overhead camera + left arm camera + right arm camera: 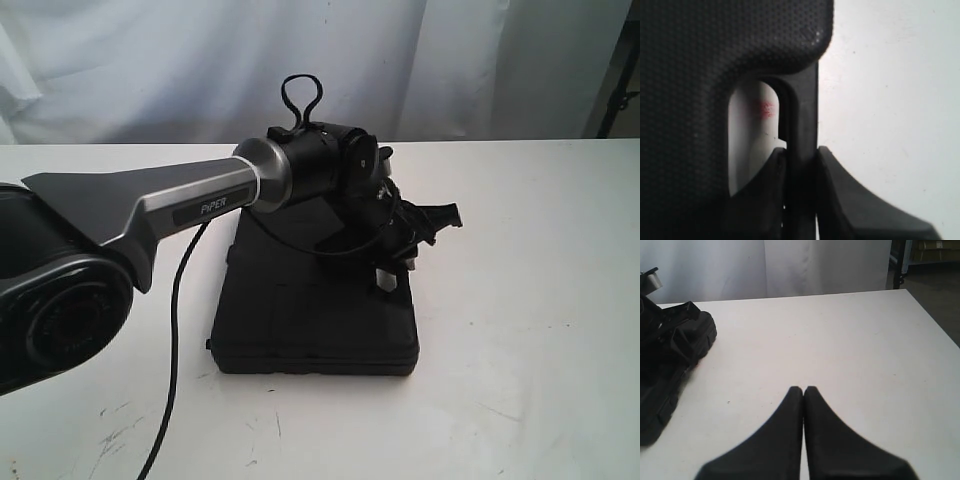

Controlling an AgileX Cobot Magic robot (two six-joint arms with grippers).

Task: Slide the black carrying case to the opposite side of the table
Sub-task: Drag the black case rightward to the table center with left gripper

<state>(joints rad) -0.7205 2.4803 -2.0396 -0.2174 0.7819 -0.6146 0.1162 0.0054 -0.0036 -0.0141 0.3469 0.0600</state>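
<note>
The flat black case lies on the white table, a little left of centre. My left arm reaches over it from the left. My left gripper comes down at the case's right side. In the left wrist view my left gripper is shut on the case's handle bar, one finger inside the oblong slot and one outside. A tiny red spot on the table shows through the slot. My right gripper is shut on nothing above bare table, to the right of the case.
A black cable hangs from the left arm down to the table's front. White curtains close the back. The table's right edge drops to a dark floor. Dark scratch marks lie at the front left.
</note>
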